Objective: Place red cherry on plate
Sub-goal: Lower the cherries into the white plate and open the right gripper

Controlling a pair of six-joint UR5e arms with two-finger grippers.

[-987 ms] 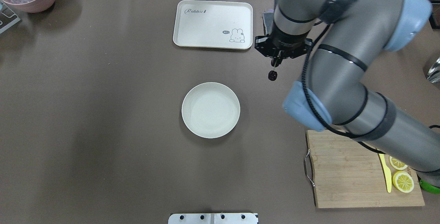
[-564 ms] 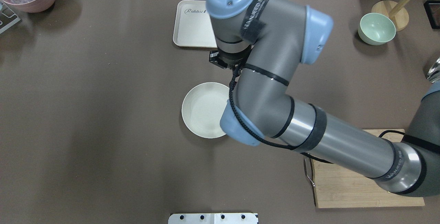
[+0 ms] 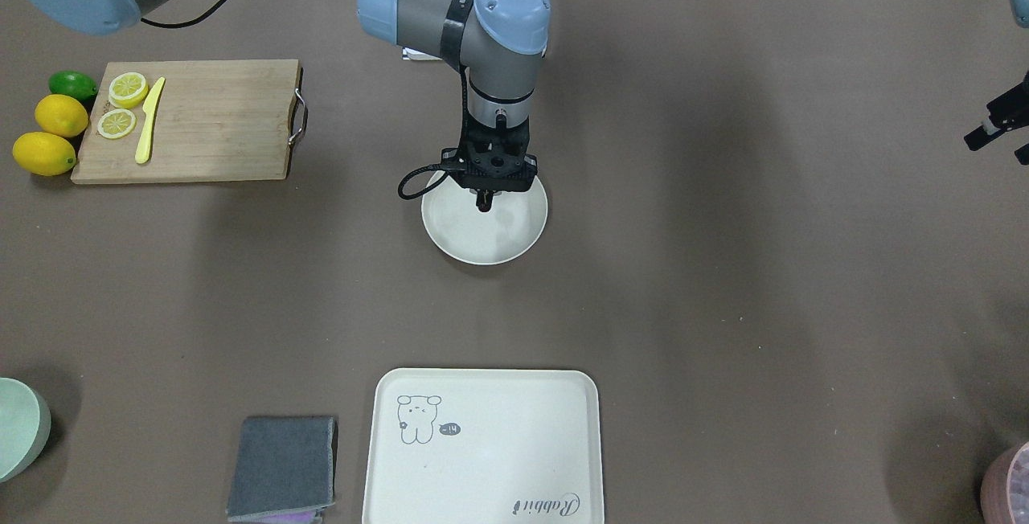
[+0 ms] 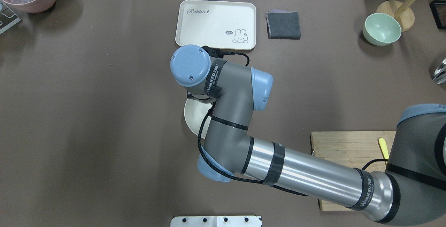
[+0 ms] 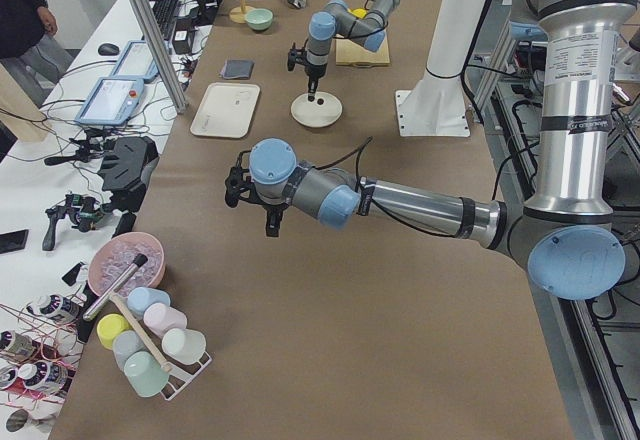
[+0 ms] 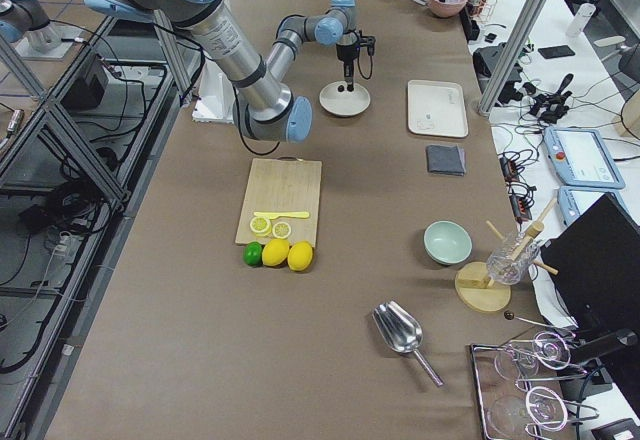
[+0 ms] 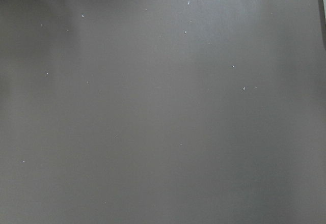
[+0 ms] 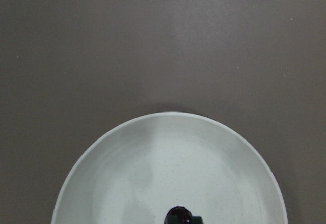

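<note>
Over the plate [image 3: 482,247], my right end effector [image 3: 483,201] grips the cherry [image 8: 179,216] (hanging close above); next, I'd lower and release.

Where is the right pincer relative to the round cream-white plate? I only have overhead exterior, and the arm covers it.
Observer: The front-facing view shows the right pincer over the middle of the round cream-white plate, well inside the rim.
Operator: Cherry in it?
Observer: The right wrist view shows the tiny dark red cherry pair at the pincer tip, with plate surface all around it.
Operator: Touching down?
Observer: The side views show the pincer pointing straight down, close above the plate. Contact is too small to judge.
</note>
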